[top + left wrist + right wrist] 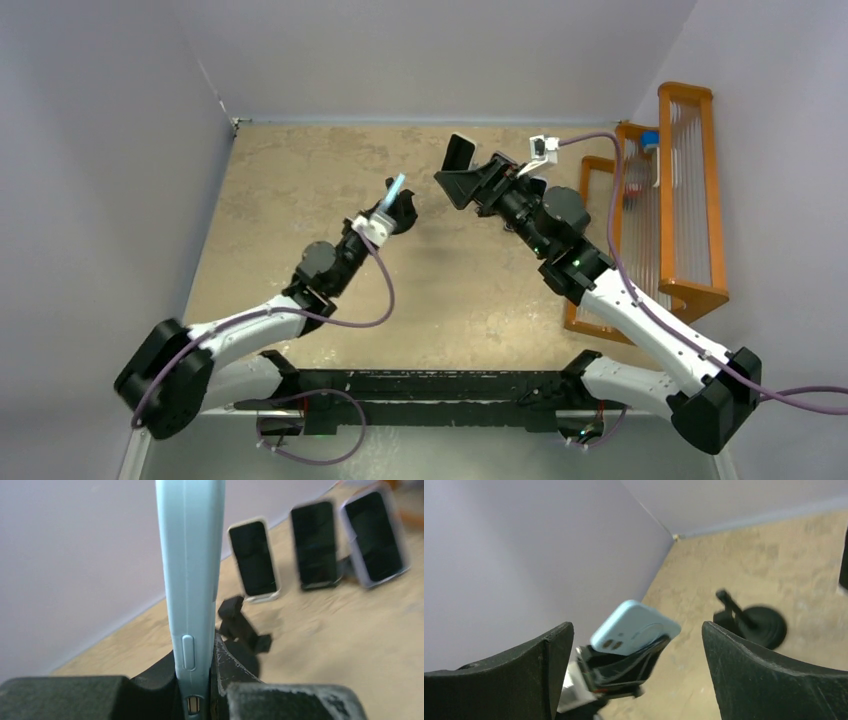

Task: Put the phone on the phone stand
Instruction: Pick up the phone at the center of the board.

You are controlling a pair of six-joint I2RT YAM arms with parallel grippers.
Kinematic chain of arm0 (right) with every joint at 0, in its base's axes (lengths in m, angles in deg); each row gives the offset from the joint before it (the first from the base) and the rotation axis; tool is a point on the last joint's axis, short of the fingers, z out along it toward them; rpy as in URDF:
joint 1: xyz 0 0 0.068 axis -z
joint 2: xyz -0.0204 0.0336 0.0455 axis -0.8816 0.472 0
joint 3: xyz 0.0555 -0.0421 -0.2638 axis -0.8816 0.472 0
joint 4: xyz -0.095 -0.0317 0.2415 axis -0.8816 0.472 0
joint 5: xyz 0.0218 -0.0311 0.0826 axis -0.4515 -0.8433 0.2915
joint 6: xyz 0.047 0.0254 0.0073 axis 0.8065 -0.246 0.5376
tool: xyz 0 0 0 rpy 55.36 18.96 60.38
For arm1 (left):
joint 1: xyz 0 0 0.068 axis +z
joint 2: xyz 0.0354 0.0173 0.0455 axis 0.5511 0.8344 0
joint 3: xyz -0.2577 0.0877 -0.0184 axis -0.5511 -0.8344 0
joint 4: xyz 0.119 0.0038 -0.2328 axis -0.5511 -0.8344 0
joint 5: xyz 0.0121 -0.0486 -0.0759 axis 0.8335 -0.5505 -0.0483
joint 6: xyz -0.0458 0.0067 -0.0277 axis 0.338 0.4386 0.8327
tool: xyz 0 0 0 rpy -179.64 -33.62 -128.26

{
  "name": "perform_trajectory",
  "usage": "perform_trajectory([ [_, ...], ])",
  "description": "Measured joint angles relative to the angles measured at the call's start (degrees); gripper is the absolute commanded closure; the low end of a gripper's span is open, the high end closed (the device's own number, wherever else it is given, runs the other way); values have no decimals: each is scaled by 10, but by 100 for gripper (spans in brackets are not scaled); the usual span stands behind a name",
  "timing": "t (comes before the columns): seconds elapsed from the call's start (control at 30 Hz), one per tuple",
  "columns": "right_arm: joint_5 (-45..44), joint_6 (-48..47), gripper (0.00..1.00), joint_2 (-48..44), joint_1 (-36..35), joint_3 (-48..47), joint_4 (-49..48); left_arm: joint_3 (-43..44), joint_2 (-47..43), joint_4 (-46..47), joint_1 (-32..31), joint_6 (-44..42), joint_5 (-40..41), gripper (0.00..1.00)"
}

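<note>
Clamping phone (191,575) edge-on | left tool (196,682) | lenses (613,644) show right-wrist only

Pale blue phone (192,570) upright, black stand (754,625) nearby

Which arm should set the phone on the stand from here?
Left. The left end effector is shut on the light blue phone, with the black stand close ahead in its wrist view. The right end effector is open and empty.
</note>
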Motion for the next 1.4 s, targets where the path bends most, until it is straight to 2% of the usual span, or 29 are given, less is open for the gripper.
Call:
perform_trajectory([
  [0.13,1,80,1,23,0,-40,108,-60,125,190,-56,-183,103,100],
  [0.23,6,118,1,53,0,-83,169,-85,225,277,-85,-313,137,100],
  [0.4,16,151,3,85,0,-131,249,-100,241,327,-102,-409,153,100],
  [0.5,16,170,9,90,0,-130,286,-99,227,362,-104,-449,156,100],
  [0.57,22,182,14,90,0,-116,299,-94,219,377,-106,-468,156,100],
  [0.73,50,211,15,98,-18,-68,307,-73,217,392,-113,-509,153,100],
  [0.93,49,210,16,122,-73,-80,298,-56,220,397,-121,-525,151,100],
  [1.07,46,209,19,134,-80,-87,282,-53,223,399,-130,-528,151,100],
  [1.33,18,198,52,147,-84,-88,264,-53,223,399,-151,-528,155,100],
  [1.4,13,194,64,150,-84,-94,263,-54,223,399,-155,-528,157,100],
])
